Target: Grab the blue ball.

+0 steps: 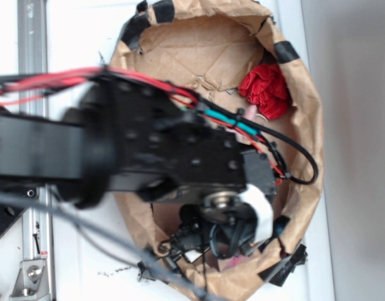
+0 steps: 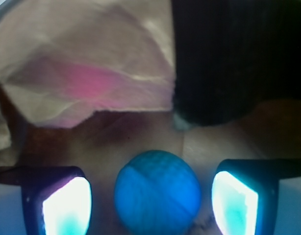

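In the wrist view the blue ball (image 2: 157, 192), round with a knitted texture, lies on the brown paper floor right between my two fingers. My gripper (image 2: 150, 203) is open, with a gap showing on each side of the ball and neither pad (image 2: 67, 208) touching it. In the exterior view my black arm covers the ball, and the gripper (image 1: 233, 235) reaches down into the lower part of the brown paper bowl (image 1: 305, 94).
A crumpled fold of the brown paper wall with a pink patch (image 2: 87, 73) lies just beyond the ball, with a dark object (image 2: 234, 58) to its right. A red crumpled cloth (image 1: 266, 89) sits at the bowl's upper right. The bowl's raised paper walls ring the workspace, and black tape (image 1: 286, 51) patches the rim.
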Available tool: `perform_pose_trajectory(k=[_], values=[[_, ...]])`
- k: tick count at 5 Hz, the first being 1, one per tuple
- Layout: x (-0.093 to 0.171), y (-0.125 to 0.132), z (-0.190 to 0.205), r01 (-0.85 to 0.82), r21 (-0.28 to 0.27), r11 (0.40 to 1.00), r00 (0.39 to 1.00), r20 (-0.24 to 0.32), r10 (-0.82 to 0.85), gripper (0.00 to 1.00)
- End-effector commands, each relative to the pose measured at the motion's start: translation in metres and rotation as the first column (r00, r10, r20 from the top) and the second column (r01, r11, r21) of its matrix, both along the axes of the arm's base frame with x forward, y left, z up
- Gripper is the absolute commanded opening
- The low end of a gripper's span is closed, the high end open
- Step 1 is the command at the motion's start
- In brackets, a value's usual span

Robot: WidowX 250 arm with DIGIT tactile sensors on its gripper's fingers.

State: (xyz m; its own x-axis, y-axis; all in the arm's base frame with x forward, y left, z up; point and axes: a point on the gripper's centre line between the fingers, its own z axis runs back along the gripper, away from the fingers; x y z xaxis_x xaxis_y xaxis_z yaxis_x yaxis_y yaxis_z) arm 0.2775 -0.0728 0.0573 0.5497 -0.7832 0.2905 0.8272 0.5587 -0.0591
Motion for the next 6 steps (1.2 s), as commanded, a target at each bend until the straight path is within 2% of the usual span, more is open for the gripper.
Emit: perform_pose_trajectory(k=[1, 2, 3, 4, 5, 6], values=[[-0.017, -0.032, -0.028, 0.084, 0.099, 0.992, 0.996, -0.002, -0.084, 0.00], [-0.004, -0.019, -0.021, -0.021, 0.234, 0.972, 0.988, 0.151, -0.015, 0.00], [0.009, 0.004, 0.004, -0.166, 0.220, 0.961, 0.975, 0.181, 0.127, 0.00], [0.021, 0.041, 0.054, -0.346, 0.208, 0.915, 0.935, 0.164, 0.316, 0.00], [0.007, 0.062, 0.101, -0.470, 0.286, 0.835, 0.874, 0.018, 0.485, 0.00], [-0.009, 0.076, 0.143, -0.664, 0.280, 0.693, 0.727, 0.024, 0.686, 0.00]])
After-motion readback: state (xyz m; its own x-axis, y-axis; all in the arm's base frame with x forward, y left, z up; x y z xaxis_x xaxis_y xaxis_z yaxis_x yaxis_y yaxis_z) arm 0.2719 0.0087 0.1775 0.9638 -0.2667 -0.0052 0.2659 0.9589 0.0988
